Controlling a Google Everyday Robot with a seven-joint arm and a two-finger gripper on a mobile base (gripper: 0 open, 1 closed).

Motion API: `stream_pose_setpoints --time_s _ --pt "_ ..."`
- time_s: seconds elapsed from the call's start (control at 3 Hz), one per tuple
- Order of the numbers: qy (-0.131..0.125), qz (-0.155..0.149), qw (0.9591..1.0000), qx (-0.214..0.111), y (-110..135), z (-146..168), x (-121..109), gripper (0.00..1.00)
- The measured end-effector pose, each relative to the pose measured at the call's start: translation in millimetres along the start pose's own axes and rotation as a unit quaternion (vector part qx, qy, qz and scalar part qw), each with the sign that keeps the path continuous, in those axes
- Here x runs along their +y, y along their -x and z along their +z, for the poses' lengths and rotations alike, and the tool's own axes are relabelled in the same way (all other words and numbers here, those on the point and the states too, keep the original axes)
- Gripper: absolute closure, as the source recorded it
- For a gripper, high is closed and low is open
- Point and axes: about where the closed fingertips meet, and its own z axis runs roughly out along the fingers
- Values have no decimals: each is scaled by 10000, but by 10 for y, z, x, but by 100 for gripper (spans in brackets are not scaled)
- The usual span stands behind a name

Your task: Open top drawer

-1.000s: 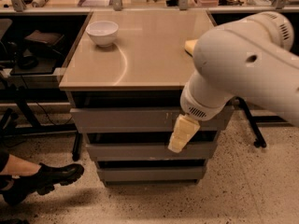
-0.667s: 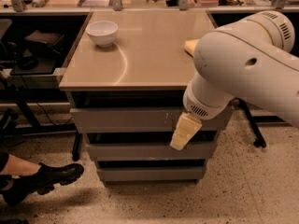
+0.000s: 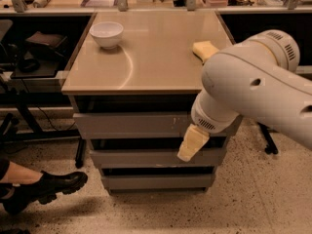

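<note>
Honestly barely anything's moved lately: gripper (image 3: 186, 152) still parked just below the top drawer (image 3: 126, 125), grip state unclear, drawer not sliding out yet.

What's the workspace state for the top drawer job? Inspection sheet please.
Surface: tan cabinet top, carrying two items.
Job's things: top drawer looks shut, no tray showing; pale scratches right of centre.
Clutter: white bowl back left; yellow block back right.
Grippers: gripper at the top drawer's lower edge, right side; contact unclear.
Cables: thin dark cable under the left desk.
Surroundings: black boot on the floor, lower left.
</note>
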Motion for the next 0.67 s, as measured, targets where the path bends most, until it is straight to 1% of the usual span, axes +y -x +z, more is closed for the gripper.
stream_pose_setpoints --time_s 0.33,0.67 --pt "245 390 9983 -351 -279 456 37 0" --pt "81 412 9967 -694 -199 461 -76 0"
